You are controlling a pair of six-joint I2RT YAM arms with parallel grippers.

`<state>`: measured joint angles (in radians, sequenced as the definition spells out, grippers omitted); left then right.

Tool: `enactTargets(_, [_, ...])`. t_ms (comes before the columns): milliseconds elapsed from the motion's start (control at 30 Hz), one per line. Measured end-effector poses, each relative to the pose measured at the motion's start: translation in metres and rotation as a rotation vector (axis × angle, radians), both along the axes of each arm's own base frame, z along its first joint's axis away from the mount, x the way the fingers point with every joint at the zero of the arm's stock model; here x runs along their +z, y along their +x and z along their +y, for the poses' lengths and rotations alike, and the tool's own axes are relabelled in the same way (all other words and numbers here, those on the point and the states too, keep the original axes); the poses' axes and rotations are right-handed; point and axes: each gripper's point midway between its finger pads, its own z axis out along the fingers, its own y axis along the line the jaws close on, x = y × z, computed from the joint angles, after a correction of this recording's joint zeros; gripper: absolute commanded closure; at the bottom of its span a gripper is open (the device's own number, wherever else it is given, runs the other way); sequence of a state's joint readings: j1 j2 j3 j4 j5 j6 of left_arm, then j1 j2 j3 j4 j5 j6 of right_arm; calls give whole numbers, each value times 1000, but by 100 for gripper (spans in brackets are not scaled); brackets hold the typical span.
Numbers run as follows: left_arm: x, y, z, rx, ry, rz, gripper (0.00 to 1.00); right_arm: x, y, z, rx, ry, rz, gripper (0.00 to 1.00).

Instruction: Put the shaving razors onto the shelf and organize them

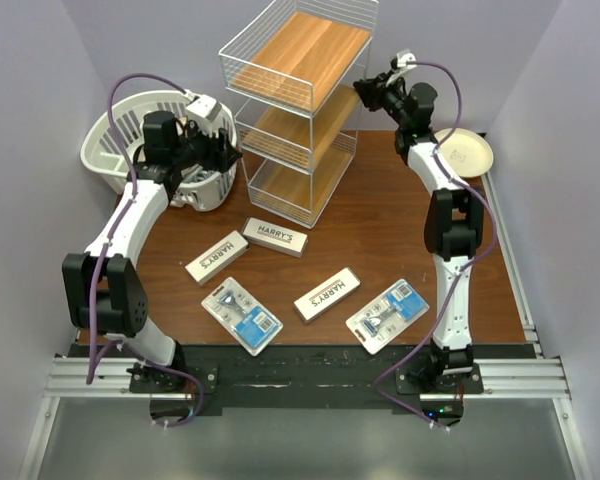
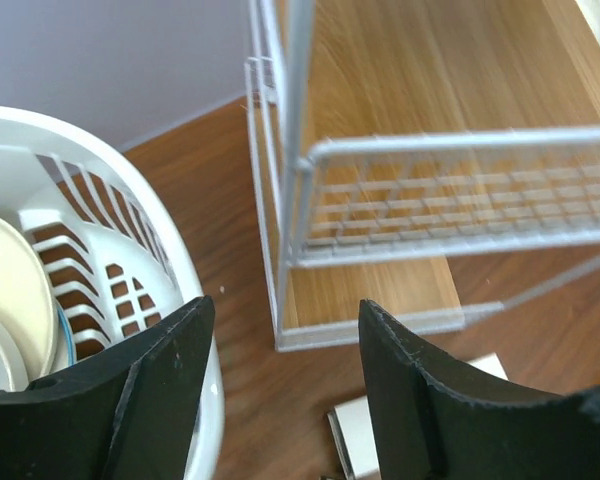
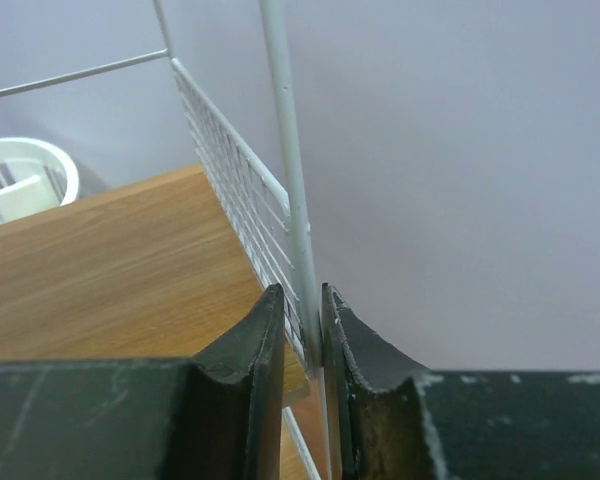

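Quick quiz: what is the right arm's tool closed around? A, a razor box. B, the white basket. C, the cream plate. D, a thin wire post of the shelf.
D: in the right wrist view, the right tool has its two fingers pinched on either side of a thin white upright post of the shelf, beside one of its wooden boards.

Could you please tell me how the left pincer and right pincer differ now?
The left pincer stands open and empty; the right pincer is closed on a wire post of the shelf. The left hangs by the basket; the right sits at the shelf's middle tier. Both have black fingers.
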<state>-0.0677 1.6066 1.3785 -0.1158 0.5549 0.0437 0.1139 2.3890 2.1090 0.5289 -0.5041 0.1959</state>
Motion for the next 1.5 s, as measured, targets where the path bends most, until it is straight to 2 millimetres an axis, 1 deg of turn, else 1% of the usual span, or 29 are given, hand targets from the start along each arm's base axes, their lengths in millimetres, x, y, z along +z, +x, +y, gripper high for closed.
enactTargets(133, [2, 25, 1, 53, -43, -11, 36, 0, -18, -5, 24, -21, 31, 96])
enactTargets(200, [4, 33, 0, 59, -68, -10, 37, 0, -27, -6, 24, -33, 53, 97])
enactTargets(267, [8, 41, 2, 83, -90, -21, 37, 0, -35, -10, 16, -45, 74, 100])
enactTargets(367, [8, 54, 3, 104, -121, -27, 38, -1, -46, -17, -3, -71, 98, 100])
enactTargets(500, [8, 76, 2, 124, -161, -44, 38, -1, -70, -32, -49, -123, 141, 100])
enactTargets(667, [9, 107, -9, 134, -207, -69, 36, -1, -101, -48, -106, -193, 184, 100])
enactTargets(767, [10, 129, -22, 137, -225, -93, 34, -2, -117, -58, -145, -235, 202, 100])
enactTargets(900, [12, 156, -46, 134, -241, -135, 32, -3, -135, -76, -220, -274, 230, 100])
enactTargets(1033, [12, 173, -70, 125, -250, -171, 30, -4, -142, -96, -303, -288, 252, 100])
enactTargets(1133, [13, 178, -90, 113, -257, -191, 29, -4, -147, -115, -367, -297, 265, 100])
enactTargets(1300, [12, 179, -120, 90, -266, -214, 28, -4, -153, -146, -460, -304, 295, 100])
enactTargets(1400, [13, 180, -135, 83, -271, -230, 27, -4, -155, -159, -498, -303, 307, 100])
enactTargets(1500, [13, 180, -146, 90, -274, -242, 24, -4, -160, -167, -524, -304, 316, 100])
